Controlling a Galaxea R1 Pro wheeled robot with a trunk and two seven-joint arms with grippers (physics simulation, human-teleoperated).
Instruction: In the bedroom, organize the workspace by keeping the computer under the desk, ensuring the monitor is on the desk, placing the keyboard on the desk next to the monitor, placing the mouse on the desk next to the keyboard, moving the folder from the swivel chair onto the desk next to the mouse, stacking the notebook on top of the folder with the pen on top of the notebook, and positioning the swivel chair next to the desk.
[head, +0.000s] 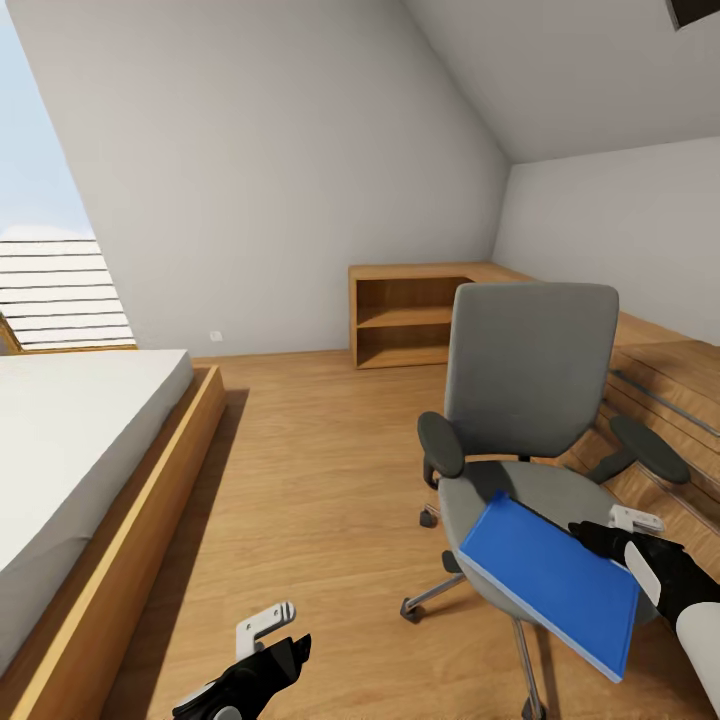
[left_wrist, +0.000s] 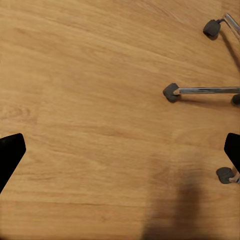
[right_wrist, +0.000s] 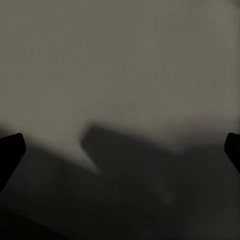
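Blue folder (head: 552, 582): lies tilted on the grey seat of the swivel chair (head: 530, 400), one corner overhanging the front edge. Right end effector (head: 600, 535): at the folder's far edge, fingers spread wide in the wrist view, nothing held. Advice: grip the edge squarely and lift level so it cannot slide off. Left end effector (head: 275, 640): low over wooden floor (left_wrist: 90, 90), wide, empty.

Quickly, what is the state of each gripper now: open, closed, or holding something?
Left gripper: open, holding nothing, above the wooden floor.
Right gripper: open beside the blue folder, not gripping it.
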